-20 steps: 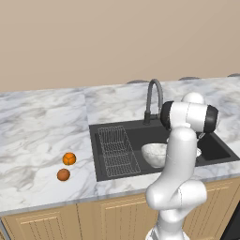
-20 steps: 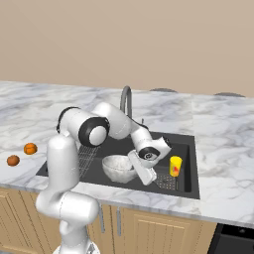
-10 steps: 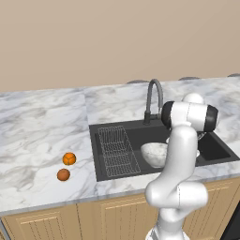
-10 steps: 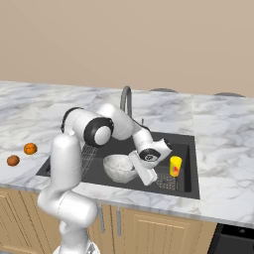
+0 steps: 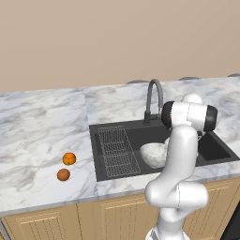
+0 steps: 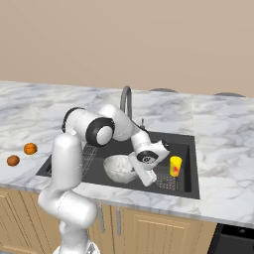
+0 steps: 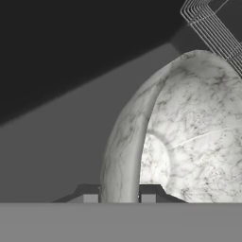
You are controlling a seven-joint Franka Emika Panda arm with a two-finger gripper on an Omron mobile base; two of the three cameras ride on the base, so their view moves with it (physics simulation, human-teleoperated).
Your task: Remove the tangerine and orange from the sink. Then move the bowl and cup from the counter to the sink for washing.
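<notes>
The white-grey marbled bowl (image 6: 118,167) sits low inside the dark sink (image 6: 191,184), also seen as the bowl (image 5: 153,154) in the left base view. My gripper (image 6: 140,171) reaches down into the basin and is shut on the bowl's right rim. In the hand view the bowl (image 7: 189,132) has its rim wedged between the two fingertips of the gripper (image 7: 119,197). The yellow cup (image 6: 175,165) stands upright in the sink just right of the hand. The tangerine and orange lie on the counter (image 5: 42,136) left of the sink, one brighter fruit (image 5: 69,158) and one darker fruit (image 5: 63,175); which is which I cannot tell.
A wire rack (image 5: 117,150) covers the sink's left part. The dark gooseneck faucet (image 5: 153,96) rises behind the basin, close above my arm. Light wooden cabinets (image 5: 108,218) run below the counter. My own forearm hides the sink's middle in the left base view.
The arm's elbow has drifted slightly right and the hand has sunk a touch deeper into the sink with the bowl. Cup and fruits have not moved.
</notes>
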